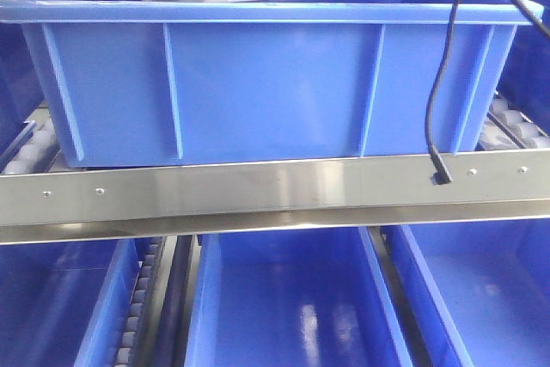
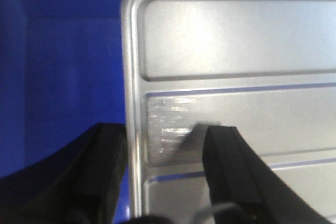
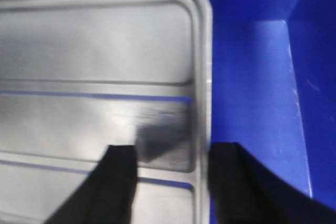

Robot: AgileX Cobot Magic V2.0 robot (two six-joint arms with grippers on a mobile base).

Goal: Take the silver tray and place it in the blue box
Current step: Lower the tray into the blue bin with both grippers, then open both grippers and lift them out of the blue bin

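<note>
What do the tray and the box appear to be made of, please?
The tray looks like thin pressed metal, probably steel or aluminium: a satin silver sheen, bright glare and blue reflections along its ridges. The box looks like moulded plastic: uniform glossy blue, with a lipped rim and vertical ribs.

no text, label, brand, number or sign can be read on anything in these three views.

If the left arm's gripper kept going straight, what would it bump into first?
Probably the shiny silver metal tray: its rim already sits between the left gripper jaws. The blue plastic box lies beyond; depth is unclear.
</note>
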